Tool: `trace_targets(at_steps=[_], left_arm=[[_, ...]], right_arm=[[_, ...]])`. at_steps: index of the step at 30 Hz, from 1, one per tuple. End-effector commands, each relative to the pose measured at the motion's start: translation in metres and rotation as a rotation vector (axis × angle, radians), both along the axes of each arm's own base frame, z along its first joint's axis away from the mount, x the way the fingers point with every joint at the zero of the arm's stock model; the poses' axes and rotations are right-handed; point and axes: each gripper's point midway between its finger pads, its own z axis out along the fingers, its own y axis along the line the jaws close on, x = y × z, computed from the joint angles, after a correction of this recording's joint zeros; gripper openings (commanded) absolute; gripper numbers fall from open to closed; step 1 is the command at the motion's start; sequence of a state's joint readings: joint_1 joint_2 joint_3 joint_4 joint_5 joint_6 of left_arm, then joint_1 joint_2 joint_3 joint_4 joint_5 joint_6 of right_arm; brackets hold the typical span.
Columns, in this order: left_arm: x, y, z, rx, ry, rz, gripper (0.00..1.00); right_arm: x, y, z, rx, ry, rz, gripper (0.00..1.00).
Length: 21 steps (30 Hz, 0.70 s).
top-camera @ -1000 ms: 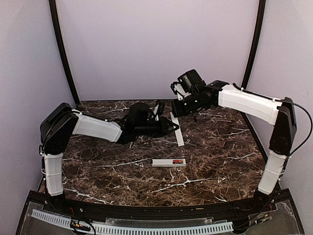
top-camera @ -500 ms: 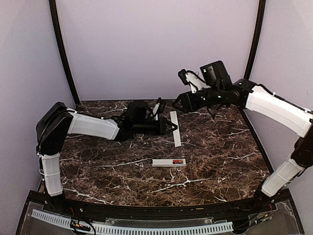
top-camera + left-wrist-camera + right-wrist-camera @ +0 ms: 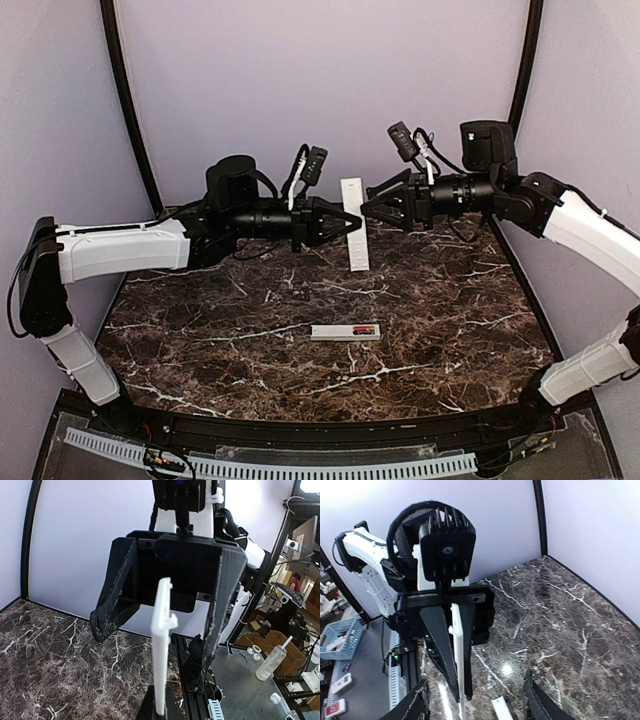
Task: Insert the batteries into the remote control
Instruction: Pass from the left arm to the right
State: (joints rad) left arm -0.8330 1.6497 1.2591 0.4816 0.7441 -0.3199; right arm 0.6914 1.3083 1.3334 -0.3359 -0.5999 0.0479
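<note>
The remote control (image 3: 338, 332), a slim white bar, lies flat on the marble table (image 3: 450, 300) at centre front. A red battery (image 3: 364, 330) sits in its right end. My left gripper (image 3: 347, 222) is raised above the back of the table, shut on a thin white cover strip (image 3: 358, 255) that stands upright. The left wrist view shows the strip (image 3: 162, 645) rising from my left gripper (image 3: 161, 709). My right gripper (image 3: 372, 208) faces it from the right, open, its fingers either side of the strip's top without touching. My right gripper (image 3: 477, 707) shows wide apart in its wrist view, before the strip (image 3: 458, 660).
A dark curved frame (image 3: 125, 100) and purple walls close in the back and sides. The black rail (image 3: 300, 440) with both arm bases runs along the near edge. The remote's end (image 3: 501, 709) shows below in the right wrist view.
My left gripper has taken the cover strip from my right gripper, lifted it and turned it upright. My right gripper has let go, opened and swung up to the right to face it.
</note>
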Motion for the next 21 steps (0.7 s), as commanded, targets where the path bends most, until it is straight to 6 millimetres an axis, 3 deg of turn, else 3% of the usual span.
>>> trace_targets(at_steps=[1,5,14,18,19,21], left_arm=[[-0.024,0.005,-0.002,0.010,-0.065,-0.088,0.00],[-0.024,0.005,-0.001,0.013,-0.069,-0.087,0.00],[-0.023,0.005,-0.002,0.020,-0.064,-0.074,0.00],[-0.017,0.004,-0.005,0.032,-0.058,-0.039,0.00],[-0.015,0.004,-0.007,0.040,-0.053,-0.028,0.02],[0.002,0.005,-0.012,0.059,-0.045,0.071,0.27]], right_arm=[[-0.023,0.009,0.019,0.098,-0.003,0.157,0.55],[-0.022,0.014,0.017,0.111,0.028,0.169,0.32],[-0.023,0.023,0.006,0.105,0.086,0.200,0.00],[-0.016,0.022,0.006,0.103,0.107,0.150,0.00],[-0.013,0.022,0.005,0.102,0.114,0.130,0.00],[-0.005,0.021,0.003,0.096,0.137,0.079,0.00]])
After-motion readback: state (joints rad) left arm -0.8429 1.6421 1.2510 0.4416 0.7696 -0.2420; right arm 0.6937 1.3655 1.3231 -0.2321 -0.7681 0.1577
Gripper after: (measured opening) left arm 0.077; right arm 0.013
